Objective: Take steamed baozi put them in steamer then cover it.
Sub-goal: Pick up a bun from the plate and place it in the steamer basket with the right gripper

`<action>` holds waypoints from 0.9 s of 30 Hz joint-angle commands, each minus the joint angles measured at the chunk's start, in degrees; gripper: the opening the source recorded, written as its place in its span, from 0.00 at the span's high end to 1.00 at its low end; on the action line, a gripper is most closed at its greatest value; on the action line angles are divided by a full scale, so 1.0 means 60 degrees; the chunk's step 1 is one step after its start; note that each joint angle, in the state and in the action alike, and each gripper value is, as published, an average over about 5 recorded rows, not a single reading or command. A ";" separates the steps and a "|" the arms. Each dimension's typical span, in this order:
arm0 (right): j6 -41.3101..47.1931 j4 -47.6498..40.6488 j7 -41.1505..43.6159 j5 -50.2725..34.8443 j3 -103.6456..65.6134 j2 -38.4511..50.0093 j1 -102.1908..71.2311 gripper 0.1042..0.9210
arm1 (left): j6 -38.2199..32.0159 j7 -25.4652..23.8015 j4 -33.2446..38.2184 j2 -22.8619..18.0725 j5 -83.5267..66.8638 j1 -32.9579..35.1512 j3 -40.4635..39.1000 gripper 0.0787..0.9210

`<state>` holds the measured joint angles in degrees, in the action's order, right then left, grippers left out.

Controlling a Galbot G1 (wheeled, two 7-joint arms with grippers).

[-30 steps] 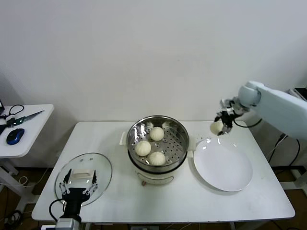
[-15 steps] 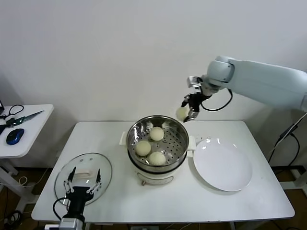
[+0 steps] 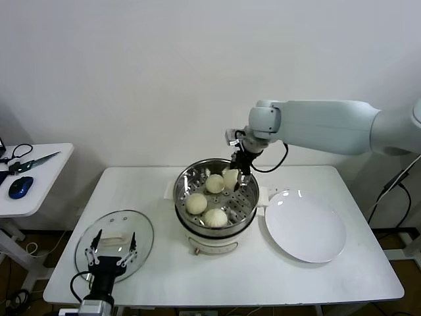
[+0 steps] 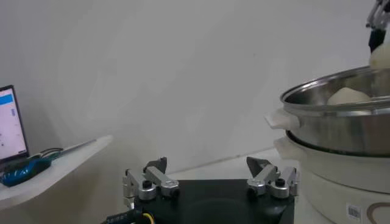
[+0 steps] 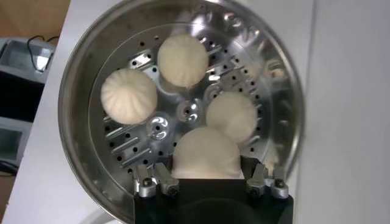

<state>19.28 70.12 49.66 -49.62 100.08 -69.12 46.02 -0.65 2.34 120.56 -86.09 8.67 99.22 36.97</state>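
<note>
The steamer (image 3: 217, 197), a shiny steel pot with a perforated tray on a cream base, stands mid-table. Three baozi lie in it: one at the back (image 3: 214, 184), two nearer the front (image 3: 196, 203) (image 3: 214, 217). My right gripper (image 3: 231, 179) is shut on the fourth baozi (image 5: 206, 153) and holds it just above the tray at the steamer's back right. The right wrist view shows the tray (image 5: 152, 131) with the three buns below. My left gripper (image 3: 110, 257) is open and empty, low at the front left above the glass lid (image 3: 115, 236). The left wrist view shows the steamer's wall (image 4: 341, 125).
A white round plate (image 3: 304, 226) lies bare to the right of the steamer. A small side table (image 3: 33, 172) at the far left holds a blue mouse and scissors. The wall stands close behind the table.
My right arm carried the baozi from above the plate leftward and lowered it into the steamer's mouth. The left gripper stayed over the lid, its fingers about as wide open as before.
</note>
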 commanded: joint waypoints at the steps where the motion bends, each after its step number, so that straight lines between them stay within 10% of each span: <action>1: 0.0127 0.0103 -0.0242 0.0132 0.0494 -0.0258 -0.0595 0.25 | 0.0053 -0.0009 -0.0075 -0.0017 0.0012 -0.0097 -0.0029 0.12; 27: -0.0561 0.0226 0.0583 0.0524 -0.0700 0.1152 -0.0139 0.12 | 0.0224 -0.0009 -0.0117 -0.0022 0.0162 -0.0356 -0.0070 0.12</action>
<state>18.29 70.21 50.49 -46.64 99.07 -67.16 42.52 0.60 2.29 119.70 -86.34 9.56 97.14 36.49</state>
